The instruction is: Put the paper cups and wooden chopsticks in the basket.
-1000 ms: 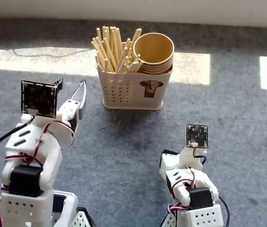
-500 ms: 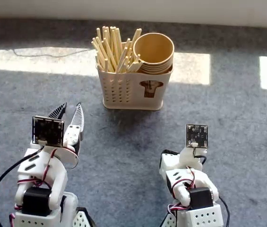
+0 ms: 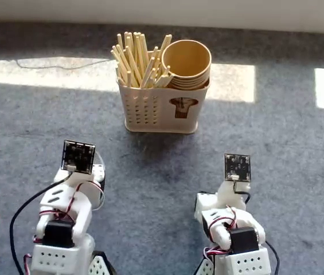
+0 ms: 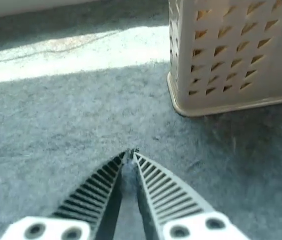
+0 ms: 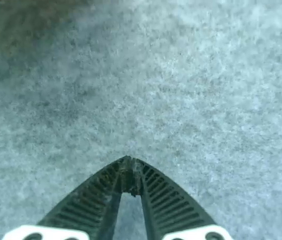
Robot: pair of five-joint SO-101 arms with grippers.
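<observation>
**Cups and chopsticks in the basket, both arms folded on the near side**

The grey, carpet-like tabletop (image 3: 299, 149) runs past every edge but the top of the high view. A band of sunlight crosses it behind the basket.

The left arm (image 3: 70, 217) and the right arm (image 3: 230, 223) sit folded on the near side of the basket, well apart from it, one to either side. Their bases are cut off at the picture's edge. From above, each wrist's square camera board covers the jaws. In the left wrist view the left jaws are clenched on nothing, tips all but meeting over bare carpet, and they point toward the basket's lower corner. In the right wrist view the right jaws are likewise clenched on nothing, tips touching, with carpet beneath them.

The cream perforated basket (image 3: 150, 112) stands upright. The left wrist view shows just one lower corner of it (image 4: 230, 55), with the rest cut off. A dark print on its front is too small to make out.

The paper cups (image 3: 187, 60) are nested in the basket's right part. Of the lower ones just the rims show, so their number is unclear.

The wooden chopsticks (image 3: 136, 57) stand bunched in the basket's left part, leaning against the cups, with their lower ends hidden inside.

A thin dark cord (image 3: 53, 63) lies on the sunlit strip, just to the left of the basket.
</observation>
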